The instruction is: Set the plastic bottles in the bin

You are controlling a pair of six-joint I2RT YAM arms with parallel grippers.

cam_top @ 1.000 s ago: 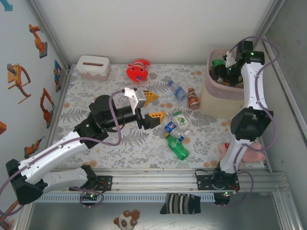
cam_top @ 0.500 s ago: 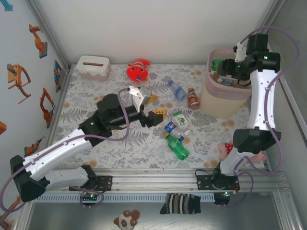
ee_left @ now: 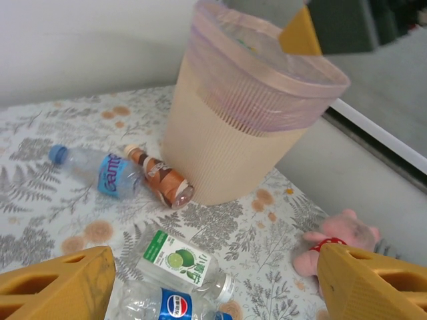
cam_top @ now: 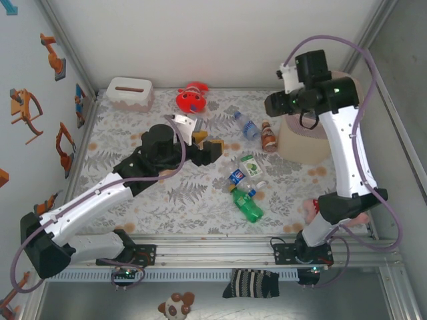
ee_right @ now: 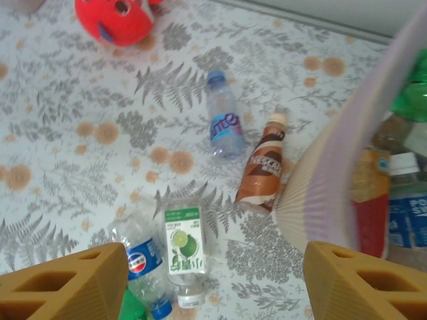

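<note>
Several plastic bottles lie on the flowered table: a clear one with a blue label (cam_top: 245,125) (ee_right: 223,127), a brown one (cam_top: 268,135) (ee_right: 263,170) against the bin's foot, a lime-label one (cam_top: 251,167) (ee_left: 187,263), a Pepsi one (cam_top: 239,177) (ee_right: 140,257) and a green one (cam_top: 247,205). The pale pink bin (cam_top: 300,143) (ee_left: 247,113) stands at the back right with bottles inside (ee_right: 400,207). My left gripper (cam_top: 208,143) (ee_left: 213,287) hovers open and empty left of the lying bottles. My right gripper (cam_top: 275,105) (ee_right: 213,283) hangs open and empty just left of the bin's rim.
A white tissue box (cam_top: 129,92) and a red plush toy (cam_top: 192,99) sit at the back. A pink plush (cam_top: 337,212) (ee_left: 340,237) lies at the front right by the right arm's base. Walls close in on three sides.
My right gripper has swung left from over the bin's mouth to above the table beside it. My left gripper has turned and drawn slightly back to the left.
</note>
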